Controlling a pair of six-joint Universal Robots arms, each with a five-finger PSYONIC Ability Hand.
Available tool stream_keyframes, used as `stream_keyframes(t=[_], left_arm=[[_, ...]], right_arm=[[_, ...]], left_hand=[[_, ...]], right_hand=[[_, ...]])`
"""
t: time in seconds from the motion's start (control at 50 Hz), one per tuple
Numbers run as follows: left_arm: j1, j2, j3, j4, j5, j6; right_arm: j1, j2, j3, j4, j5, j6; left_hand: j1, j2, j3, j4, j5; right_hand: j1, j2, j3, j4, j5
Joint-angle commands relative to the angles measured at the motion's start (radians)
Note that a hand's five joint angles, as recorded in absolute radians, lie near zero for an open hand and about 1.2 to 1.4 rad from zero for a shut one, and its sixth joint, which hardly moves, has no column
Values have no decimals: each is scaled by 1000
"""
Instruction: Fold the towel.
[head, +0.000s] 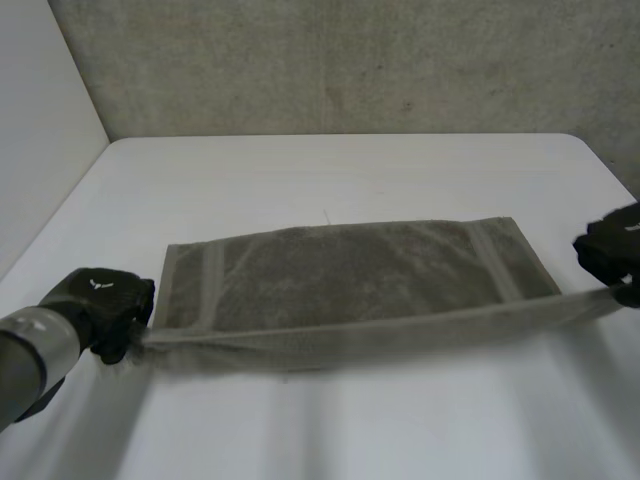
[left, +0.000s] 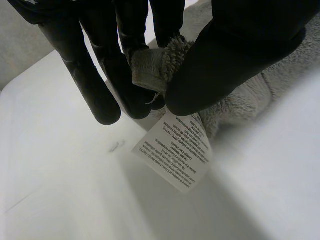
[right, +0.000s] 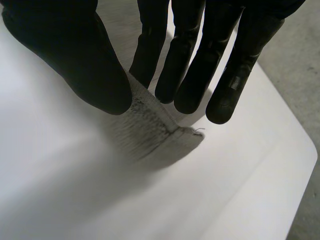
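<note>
On the table: towel lies flat at centre, its 6 o'clock edge lifted taut between both hands.
Left hand: at 8 o'clock; thumb and fingers pinch the near corner, care label dangling below.
Right hand: at 3 o'clock; thumb and fingers pinch the other near corner.
Progress: corners gripped; the edge apparently not yet carried to 12 o'clock and laid down.

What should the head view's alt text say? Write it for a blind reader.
The left hand and the right hand each hold a near corner of a grey towel, stretching that edge taut above the white table.
</note>
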Motion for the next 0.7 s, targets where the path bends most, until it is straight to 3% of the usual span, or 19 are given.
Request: stream_keyframes(t=[0.02,0.12,0.26,0.34,0.7], left_arm=[[-3,-289,184,154,-7,1],[-5,-433,313,226,-10,-2],[-14,-564,443,332,-8,-10],[-14,-628,488,470,-8,-2],[-16,-774,588,625,1,1]], right_arm=[[198,300,-227,-253,167,249],[268,455,-348,-365,269,287],[322,612,-471,-523,291,374],[328,700,-554,-609,303,478],[352,839,-694,-773,372,495]], left_hand=[[208,178,179,179,185],[208,178,179,179,185],[208,178,179,179,185],[208,178,179,179,185],[208,178,179,179,185]], right_hand=[[311,219,207,200,313],[311,219,207,200,313],[311,219,207,200,313],[311,219,207,200,313],[311,219,207,200,313]])
